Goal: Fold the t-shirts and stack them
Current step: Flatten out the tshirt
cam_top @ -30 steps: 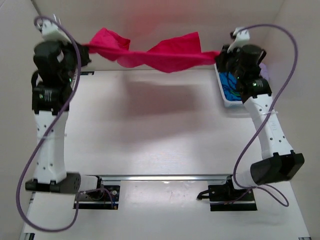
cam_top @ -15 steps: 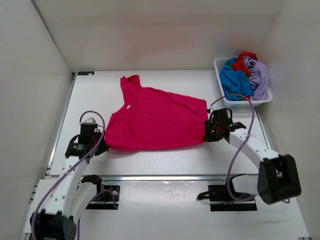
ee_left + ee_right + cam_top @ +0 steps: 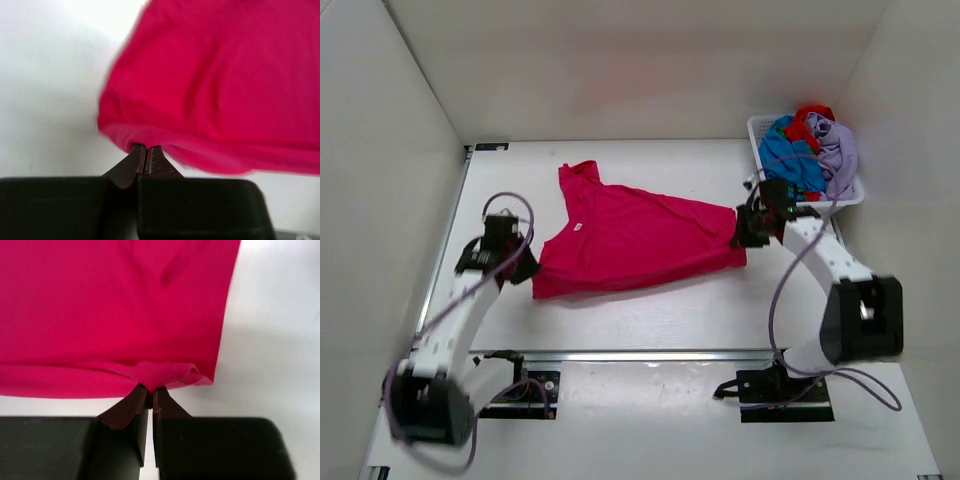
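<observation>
Magenta-pink t-shirt [image 3: 630, 240] lies spread on the table [image 3: 650, 325] in the overhead view, stretched between the two tools. The left tool [image 3: 528, 272] sits low at the near left corner of the cloth, and the right tool [image 3: 739, 235] sits at the opposite corner. A narrower part of the shirt runs out ahead of the left tool toward the far wall. With a corner in each tool, the near edge is drawn fairly straight, which I take as flattening the shirt before a first fold. Just behind the right tool, a white basket [image 3: 758, 128] holds the blue, red and lavender shirts [image 3: 790, 155], heaped and not yet folded, so the task looks to be at an early stage.

From the left wrist, the left tool [image 3: 145, 151] has its jaws pressed together on a small bunched pinch of the shirt's [image 3: 225, 85] edge. The cloth fans out directly ahead of the tips and to their right, with bare table to their left.

From the right wrist, the right tool [image 3: 150, 390] is likewise closed on a puckered bit of the shirt's [image 3: 110, 305] edge close to its corner. The cloth spreads ahead and to the left of the tips, and bare table [image 3: 280, 330] shows to the right. A pinch this close to the corner lets the whole edge follow the tool.
</observation>
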Robot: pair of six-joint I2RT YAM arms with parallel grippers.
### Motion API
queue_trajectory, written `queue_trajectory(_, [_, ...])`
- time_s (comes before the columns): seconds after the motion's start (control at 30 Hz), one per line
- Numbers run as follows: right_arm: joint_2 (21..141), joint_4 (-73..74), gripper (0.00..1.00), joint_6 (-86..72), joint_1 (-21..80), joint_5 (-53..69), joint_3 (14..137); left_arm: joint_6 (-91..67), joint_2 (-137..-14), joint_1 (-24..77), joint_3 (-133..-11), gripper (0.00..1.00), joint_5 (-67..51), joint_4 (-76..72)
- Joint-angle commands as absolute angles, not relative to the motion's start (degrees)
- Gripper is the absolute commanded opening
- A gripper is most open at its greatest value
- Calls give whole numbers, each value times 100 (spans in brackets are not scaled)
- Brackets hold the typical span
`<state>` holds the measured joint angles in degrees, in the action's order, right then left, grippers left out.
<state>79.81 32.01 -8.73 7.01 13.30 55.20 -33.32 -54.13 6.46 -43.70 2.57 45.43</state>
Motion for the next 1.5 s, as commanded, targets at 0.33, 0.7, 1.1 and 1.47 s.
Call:
queue_trajectory(0.33, [11747,4038,0,-439,589,17,14462,-2128,-10965,88,-14708,0,1615,5241])
queue_trajectory(0.7, [9054,2048,0,-88,457,36,8740,-2065,-8064,-70,-9018,0,1450,3958])
queue_trajectory(1.1, [6612,2978,0,-1106,1432,114,4388,-3102,-4486,1046,-4519,0,774,5061])
queue_trajectory(1.47, [5923,3613,0,-633,351,994,4877,-3156,-3778,1135,-5029,0,1363,5839])
